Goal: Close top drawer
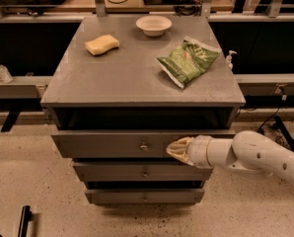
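The top drawer (112,143) is a wide grey drawer with a small metal knob (144,145) at its middle. It stands slightly pulled out from the grey cabinet (137,78), with a dark gap above its front panel. My gripper (175,149) comes in from the right on a white arm and its tan tip presses against the drawer's front panel, just right of the knob. It holds nothing.
On the cabinet top lie a yellow sponge (102,44), a white bowl (153,24) and a green chip bag (188,60). Two narrower drawer fronts (142,172) sit below. Rails and shelving run behind; speckled floor lies around.
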Available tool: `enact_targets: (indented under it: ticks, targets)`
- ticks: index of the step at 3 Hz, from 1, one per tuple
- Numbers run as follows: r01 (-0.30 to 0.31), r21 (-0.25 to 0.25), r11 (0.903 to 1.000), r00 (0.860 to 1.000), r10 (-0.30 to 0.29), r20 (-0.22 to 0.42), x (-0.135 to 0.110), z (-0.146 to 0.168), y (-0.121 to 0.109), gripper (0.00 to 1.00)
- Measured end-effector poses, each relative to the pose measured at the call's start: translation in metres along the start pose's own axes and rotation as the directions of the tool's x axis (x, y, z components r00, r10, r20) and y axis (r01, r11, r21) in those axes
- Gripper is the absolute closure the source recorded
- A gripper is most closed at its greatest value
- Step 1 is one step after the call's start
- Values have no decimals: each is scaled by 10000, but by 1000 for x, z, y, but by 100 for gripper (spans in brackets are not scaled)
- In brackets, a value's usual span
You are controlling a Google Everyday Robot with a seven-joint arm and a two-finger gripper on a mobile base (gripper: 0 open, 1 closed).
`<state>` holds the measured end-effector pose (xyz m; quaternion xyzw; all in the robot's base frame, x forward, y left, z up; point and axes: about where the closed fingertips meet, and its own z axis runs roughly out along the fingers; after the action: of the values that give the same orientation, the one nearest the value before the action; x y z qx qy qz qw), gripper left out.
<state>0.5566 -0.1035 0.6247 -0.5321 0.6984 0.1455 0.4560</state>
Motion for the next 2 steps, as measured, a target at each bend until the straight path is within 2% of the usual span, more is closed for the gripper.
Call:
enact_targets:
  ticks: [2]
  targets:
    - [-210,551,9983,9993,192,323,7,-1,-29,100]
